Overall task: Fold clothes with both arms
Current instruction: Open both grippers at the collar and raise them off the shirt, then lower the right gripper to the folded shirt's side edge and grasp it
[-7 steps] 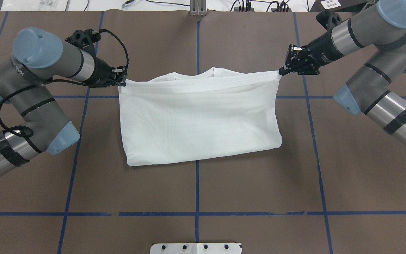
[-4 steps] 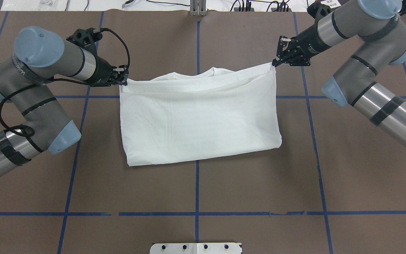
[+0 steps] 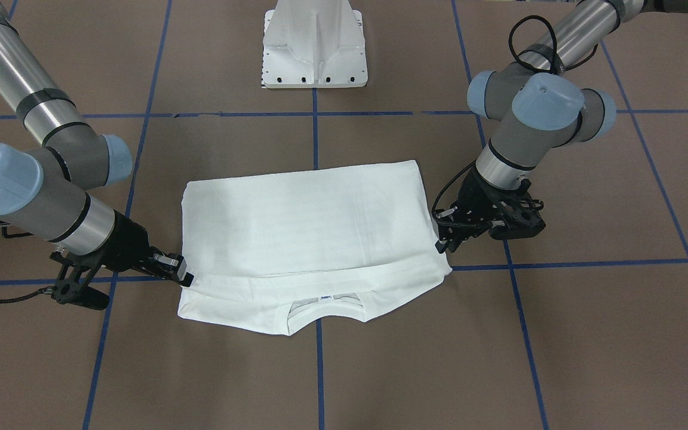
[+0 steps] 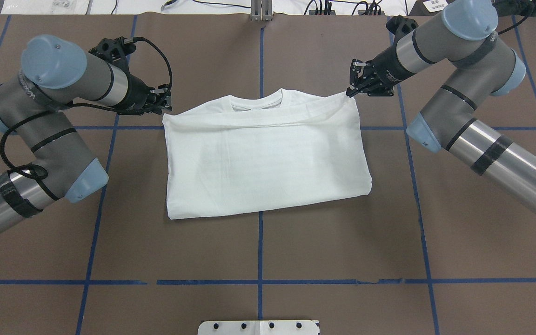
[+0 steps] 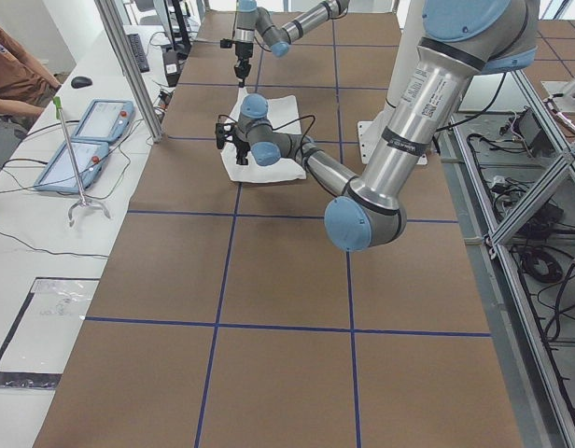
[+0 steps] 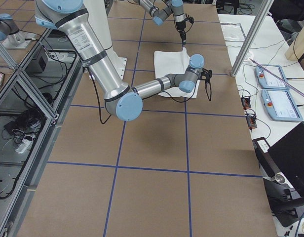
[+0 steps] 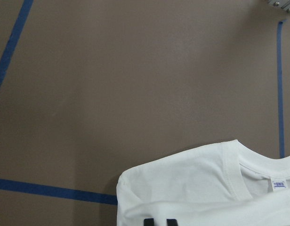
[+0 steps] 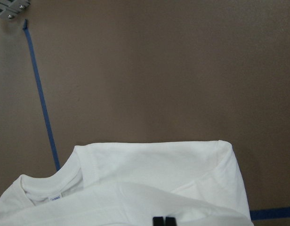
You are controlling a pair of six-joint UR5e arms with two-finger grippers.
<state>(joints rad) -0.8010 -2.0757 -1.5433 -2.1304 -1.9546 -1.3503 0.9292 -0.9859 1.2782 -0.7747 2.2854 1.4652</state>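
1. Since both wrist cams crop hard, each one only catches black fingertips poking in at the bottom edge, and the shirt is cut off there too.
2. Left hand: tips sit a little apart just over the shirt's far left corner, which lies slack on the worktop. Looks open, holding nothing.
3. Right hand: tips pinched tight on the far right corner of the top layer, with the cloth drawn up to it.
4. Shirt lies folded mid-worktop, long axis running left-right between the hands, collar pointing away from the robot. The top layer stops short of the collar and covers everything under it.
5. Neck label shows but is too small to read. In the side cams the hands are too tiny to judge.
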